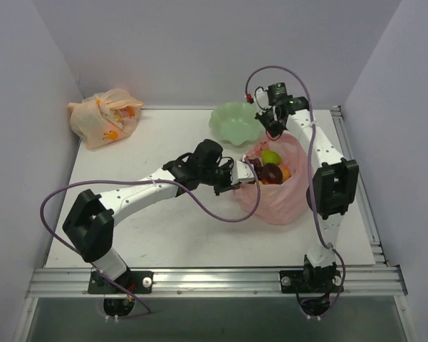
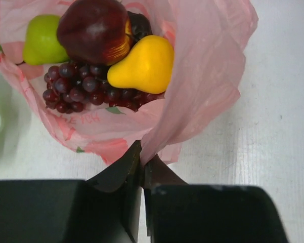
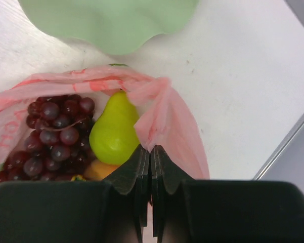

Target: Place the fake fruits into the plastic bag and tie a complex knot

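The pink plastic bag (image 1: pixel 281 199) lies open at the right of the table with the fake fruits (image 1: pixel 270 171) inside. In the left wrist view the bag (image 2: pixel 202 61) holds a grape bunch (image 2: pixel 76 91), a dark red fruit (image 2: pixel 93 30), a yellow pear (image 2: pixel 144 63) and a green fruit (image 2: pixel 40 40). My left gripper (image 2: pixel 141 162) is shut on the bag's near rim, seen from above at the bag's left side (image 1: pixel 241 174). My right gripper (image 3: pixel 150 150) is shut on a fold of the bag's far rim (image 3: pixel 167 116), next to the green pear (image 3: pixel 114 131) and grapes (image 3: pixel 50 131).
A pale green bowl (image 1: pixel 231 121) stands just behind the bag, close to my right gripper (image 1: pixel 274 128). A tied pale orange bag (image 1: pixel 103 117) sits at the back left corner. Walls close the table on three sides. A metal rail (image 1: pixel 363 192) runs along the right edge.
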`<act>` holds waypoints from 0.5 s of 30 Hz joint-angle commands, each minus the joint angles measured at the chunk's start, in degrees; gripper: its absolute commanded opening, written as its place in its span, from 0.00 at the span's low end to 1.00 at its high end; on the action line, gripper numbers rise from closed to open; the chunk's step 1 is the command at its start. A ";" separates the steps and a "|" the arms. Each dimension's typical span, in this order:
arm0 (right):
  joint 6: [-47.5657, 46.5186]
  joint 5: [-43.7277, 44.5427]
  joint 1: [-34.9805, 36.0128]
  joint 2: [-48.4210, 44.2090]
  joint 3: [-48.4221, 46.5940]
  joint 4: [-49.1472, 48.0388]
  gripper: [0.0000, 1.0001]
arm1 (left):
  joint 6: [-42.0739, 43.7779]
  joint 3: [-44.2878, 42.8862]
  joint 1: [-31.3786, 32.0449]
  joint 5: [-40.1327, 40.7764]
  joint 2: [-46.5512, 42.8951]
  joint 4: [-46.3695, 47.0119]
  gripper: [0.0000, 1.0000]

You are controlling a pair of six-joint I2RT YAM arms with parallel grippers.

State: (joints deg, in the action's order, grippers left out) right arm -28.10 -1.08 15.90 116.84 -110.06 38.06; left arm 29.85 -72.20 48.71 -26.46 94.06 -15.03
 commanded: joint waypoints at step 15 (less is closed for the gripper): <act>20.62 -26.24 -15.71 -26.30 -10.61 3.77 0.00 | 11.89 -6.35 -10.20 7.56 -23.48 -4.13 0.00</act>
State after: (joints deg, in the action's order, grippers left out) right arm -12.64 -20.34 2.33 93.08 -117.89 41.87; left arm 35.88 -74.04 40.93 -21.08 72.31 -19.64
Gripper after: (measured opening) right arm 0.034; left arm 0.045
